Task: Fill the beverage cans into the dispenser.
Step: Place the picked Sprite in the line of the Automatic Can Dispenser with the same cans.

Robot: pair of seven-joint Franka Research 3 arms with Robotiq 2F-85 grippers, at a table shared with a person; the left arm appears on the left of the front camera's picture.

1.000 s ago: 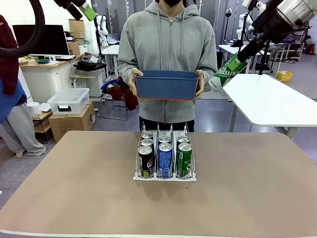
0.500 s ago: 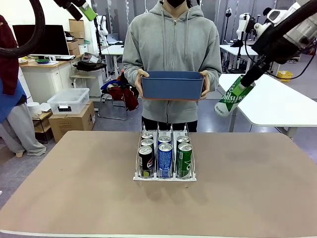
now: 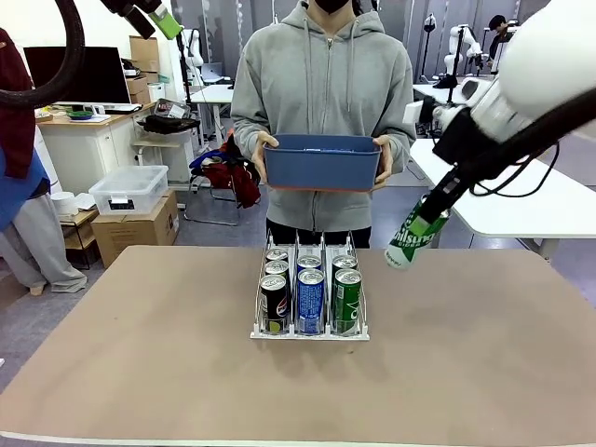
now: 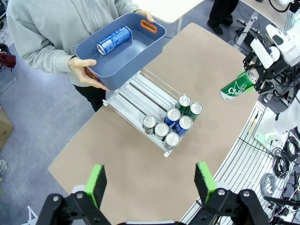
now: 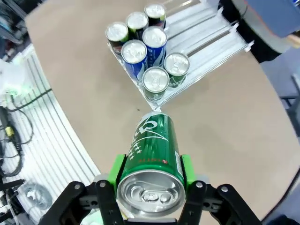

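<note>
Holding a green can [image 5: 152,150] clamped across its sides in the right gripper [image 3: 432,209], up in the air just right of the dispenser [image 3: 309,334] and well above the table [image 3: 140,354]. Points the long axis slantwise, base down and left toward the rack, silver top up at the wrist. Shows seven cans [image 3: 310,298] standing at the near end of three lanes, two green in the right lane, bare track behind at the far end, the likely drop spot. Leaves the left gripper [image 4: 150,183] spread wide and empty, high at near left, farther off. Includes a person [image 3: 321,74] at the far side holding a blue tub [image 3: 321,163] with one blue can [image 4: 114,40] lying inside.
</note>
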